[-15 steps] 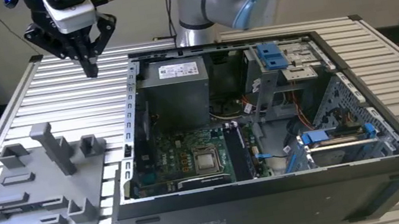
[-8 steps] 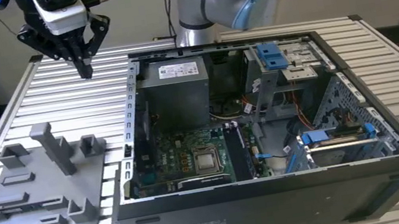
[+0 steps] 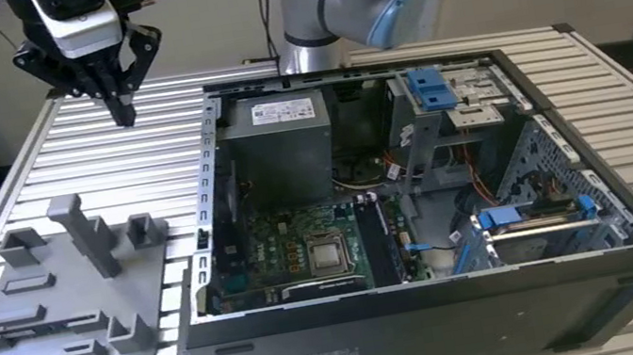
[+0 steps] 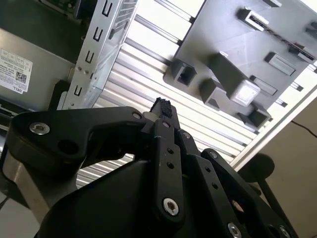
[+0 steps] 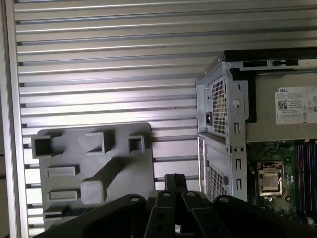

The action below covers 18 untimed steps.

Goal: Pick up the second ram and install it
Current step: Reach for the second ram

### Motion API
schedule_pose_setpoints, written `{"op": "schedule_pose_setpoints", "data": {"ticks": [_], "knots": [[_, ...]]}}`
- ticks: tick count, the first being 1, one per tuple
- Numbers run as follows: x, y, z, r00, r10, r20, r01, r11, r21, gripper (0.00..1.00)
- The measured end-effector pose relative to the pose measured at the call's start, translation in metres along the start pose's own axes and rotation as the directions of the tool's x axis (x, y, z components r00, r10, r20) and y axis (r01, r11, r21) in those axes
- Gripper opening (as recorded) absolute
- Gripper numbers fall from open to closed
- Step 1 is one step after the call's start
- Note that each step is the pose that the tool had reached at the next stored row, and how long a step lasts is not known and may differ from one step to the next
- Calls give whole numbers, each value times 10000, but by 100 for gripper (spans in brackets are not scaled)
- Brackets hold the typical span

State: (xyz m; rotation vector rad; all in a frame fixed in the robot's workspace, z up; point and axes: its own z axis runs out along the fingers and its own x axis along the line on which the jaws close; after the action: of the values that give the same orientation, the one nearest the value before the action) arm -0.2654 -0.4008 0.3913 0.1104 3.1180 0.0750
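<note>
In the exterior view the gripper (image 3: 124, 113) hangs above the slatted table (image 3: 608, 93), to the exterior view's left of the open computer case (image 3: 443, 329). Its fingers are pressed together with nothing between them; the second wrist view shows the tips (image 4: 161, 106) meeting. The grey tray (image 3: 150, 290) lies beside the case. In the first wrist view a thin dark strip, seemingly the second ram (image 5: 67, 211), sits in the tray's long holder, well apart from the case. That view also shows the CPU socket (image 5: 271, 182).

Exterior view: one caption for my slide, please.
Black end effector hovers over slatted metal table, near grey plastic tray and open computer case.
</note>
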Motion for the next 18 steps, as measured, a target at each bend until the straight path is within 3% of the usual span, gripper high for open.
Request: {"op": "schedule_pose_setpoints", "data": {"ticks": [7,18], "knots": [[143,-23,5,10000,-1,0,1,10000,0,11],[490,-85,8,10000,0,-1,0,10000,0,11]]}}
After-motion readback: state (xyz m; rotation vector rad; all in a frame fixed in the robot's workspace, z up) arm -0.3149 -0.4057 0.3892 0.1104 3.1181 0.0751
